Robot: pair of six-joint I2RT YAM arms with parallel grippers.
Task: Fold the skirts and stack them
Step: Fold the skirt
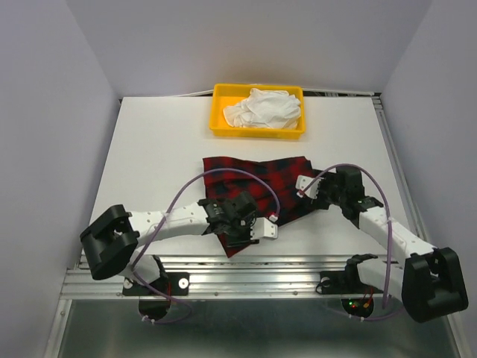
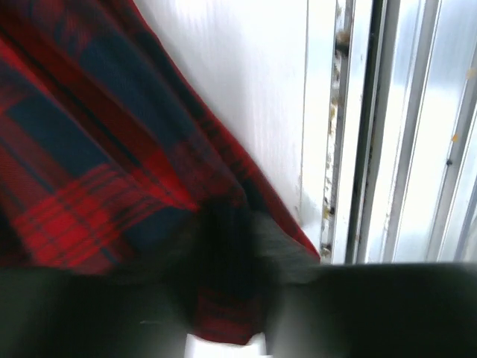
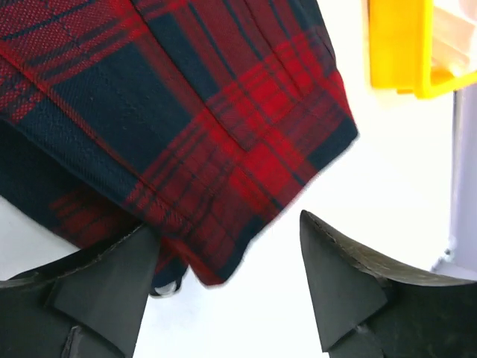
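Observation:
A red-and-black plaid skirt [image 1: 257,186] lies partly folded in the middle of the table, one corner reaching the near edge. My left gripper [image 1: 240,231] is on that near corner. In the blurred left wrist view the left gripper [image 2: 227,298] has its jaws a little apart, with plaid skirt [image 2: 89,164] cloth loose between them and white table showing below. My right gripper [image 1: 307,186] is at the skirt's right edge. The right wrist view shows the right gripper [image 3: 229,224] open wide, a skirt [image 3: 186,112] corner beside its left finger [image 3: 112,283] and nothing between the fingers.
A yellow tray [image 1: 218,112] stands at the back of the table with crumpled white cloth [image 1: 264,108] in it; the tray's corner [image 3: 395,52] shows in the right wrist view. A metal rail [image 2: 373,134] runs along the table's near edge, close to the left gripper.

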